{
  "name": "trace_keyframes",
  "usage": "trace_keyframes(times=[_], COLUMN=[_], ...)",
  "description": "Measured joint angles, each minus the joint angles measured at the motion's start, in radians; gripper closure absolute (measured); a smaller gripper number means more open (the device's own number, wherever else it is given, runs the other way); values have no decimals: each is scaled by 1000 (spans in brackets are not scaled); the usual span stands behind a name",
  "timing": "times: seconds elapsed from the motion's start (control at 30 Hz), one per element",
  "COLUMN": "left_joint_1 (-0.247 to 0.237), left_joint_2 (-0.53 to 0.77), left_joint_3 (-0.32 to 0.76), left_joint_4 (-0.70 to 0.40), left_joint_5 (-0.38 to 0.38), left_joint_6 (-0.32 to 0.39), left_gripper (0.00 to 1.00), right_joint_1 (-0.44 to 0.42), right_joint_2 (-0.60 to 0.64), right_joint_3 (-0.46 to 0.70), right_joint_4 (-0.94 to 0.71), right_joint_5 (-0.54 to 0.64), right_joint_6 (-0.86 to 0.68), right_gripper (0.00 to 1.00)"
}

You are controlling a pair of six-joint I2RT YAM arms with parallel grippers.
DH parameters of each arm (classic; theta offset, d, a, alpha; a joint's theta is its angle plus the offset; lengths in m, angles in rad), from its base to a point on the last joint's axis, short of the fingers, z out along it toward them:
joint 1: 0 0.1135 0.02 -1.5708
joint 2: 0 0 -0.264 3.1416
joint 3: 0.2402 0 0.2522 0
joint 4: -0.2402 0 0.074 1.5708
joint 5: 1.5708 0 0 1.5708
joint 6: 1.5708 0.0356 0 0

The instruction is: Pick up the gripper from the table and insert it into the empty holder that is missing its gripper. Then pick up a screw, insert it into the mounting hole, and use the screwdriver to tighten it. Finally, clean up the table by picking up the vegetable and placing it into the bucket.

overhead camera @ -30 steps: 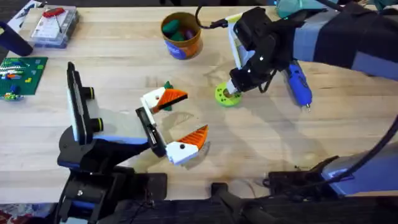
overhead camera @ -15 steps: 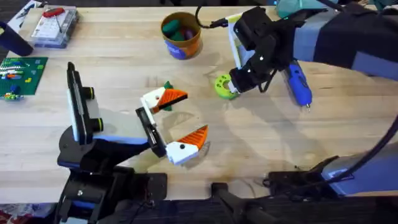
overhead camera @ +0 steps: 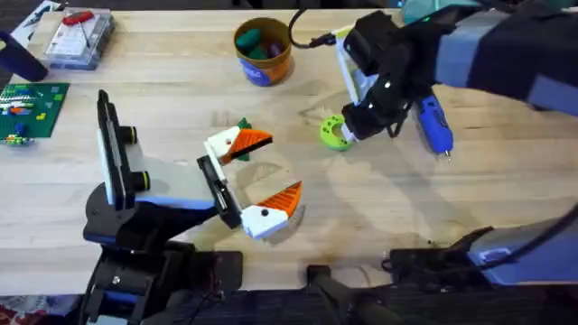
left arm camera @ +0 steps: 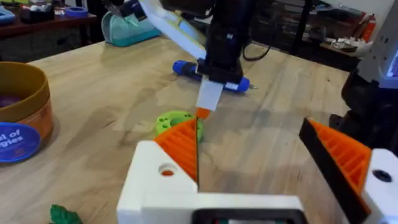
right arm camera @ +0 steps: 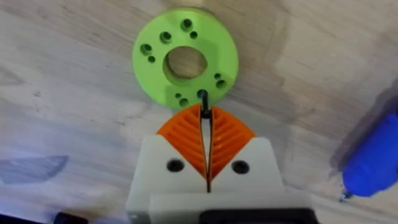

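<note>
Right wrist: screwdriver (right arm camera: 373, 163) cut off; green disc (right arm camera: 185, 57) fully visible.

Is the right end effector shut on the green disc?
No. The right end effector is shut beside the green disc, pads together, gripping nothing visible.

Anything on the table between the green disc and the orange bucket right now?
No. In the overhead view the stretch from the green disc up to the orange bucket is bare wood. The right gripper, shut, sits at the disc's far side, away from that path.
</note>
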Motion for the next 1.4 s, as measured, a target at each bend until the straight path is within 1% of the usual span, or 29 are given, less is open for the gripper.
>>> trace_keyframes(times=[0.23,0.37,0.83,1.07,1.2,1.4], left_joint_1=[0,0,0,0,0,0], left_joint_2=[0,0,0,0,0,0], left_joint_3=[0,0,0,0,0,0], left_joint_4=[0,0,0,0,0,0], left_joint_5=[0,0,0,0,0,0], left_joint_6=[0,0,0,0,0,0], left_gripper=[10,9,10,10,10,10], right_joint_1=[0,0,0,6,30,98], right_joint_2=[-90,-120,-122,-121,-91,55], right_joint_3=[119,188,372,439,518,734], right_joint_4=[-132,-194,-341,-347,-400,-541], right_joint_5=[15,18,16,-36,-45,-51], right_joint_6=[-8,-15,-23,-26,-50,-114], right_gripper=[998,998,998,998,998,998])
